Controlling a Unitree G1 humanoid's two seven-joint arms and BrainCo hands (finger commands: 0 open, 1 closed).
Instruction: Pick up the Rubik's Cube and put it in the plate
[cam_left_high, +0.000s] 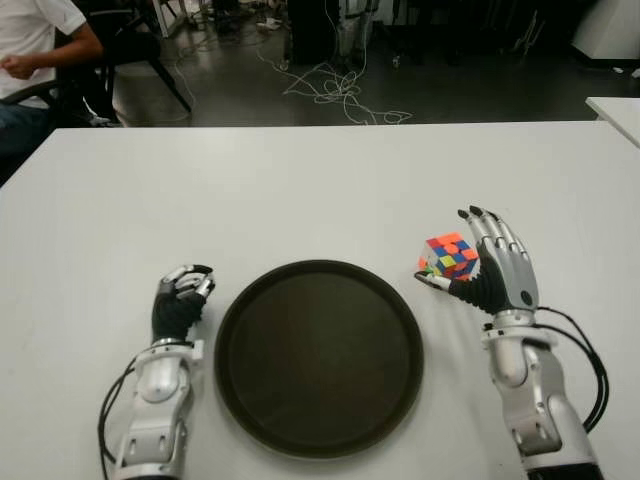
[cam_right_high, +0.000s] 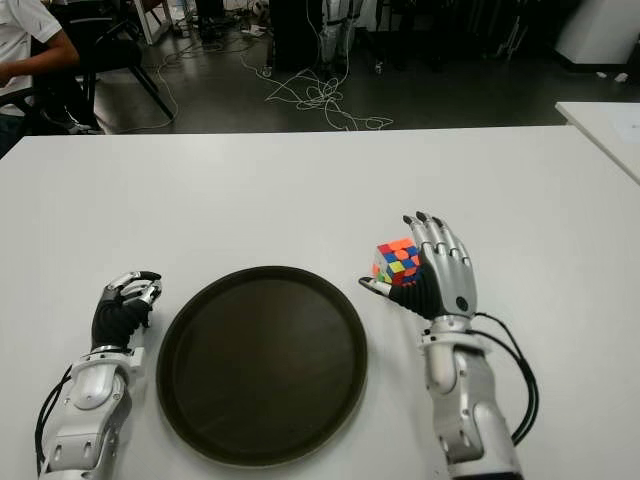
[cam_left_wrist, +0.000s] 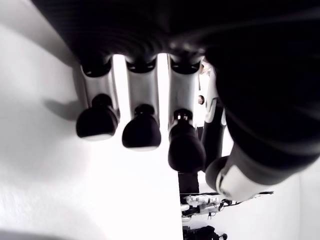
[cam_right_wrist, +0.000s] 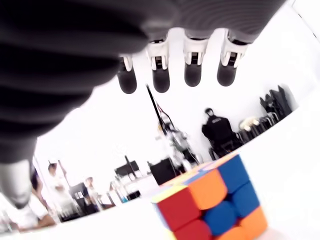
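Observation:
The Rubik's Cube (cam_left_high: 448, 254) stands on the white table (cam_left_high: 300, 190), just right of the round dark plate (cam_left_high: 320, 360) and outside its rim. My right hand (cam_left_high: 468, 258) is upright just right of the cube, palm facing it. Its fingers (cam_left_high: 497, 240) are stretched out and the thumb (cam_left_high: 432, 283) reaches under the cube's near side. The right wrist view shows the cube (cam_right_wrist: 210, 205) below the straight fingertips (cam_right_wrist: 193, 75), which are not closed on it. My left hand (cam_left_high: 183, 293) shows left of the plate, fingers curled and holding nothing.
A person (cam_left_high: 30, 50) sits on a chair beyond the table's far left corner. Cables (cam_left_high: 335, 90) lie on the floor behind the table. Another white table's corner (cam_left_high: 615, 112) shows at the far right.

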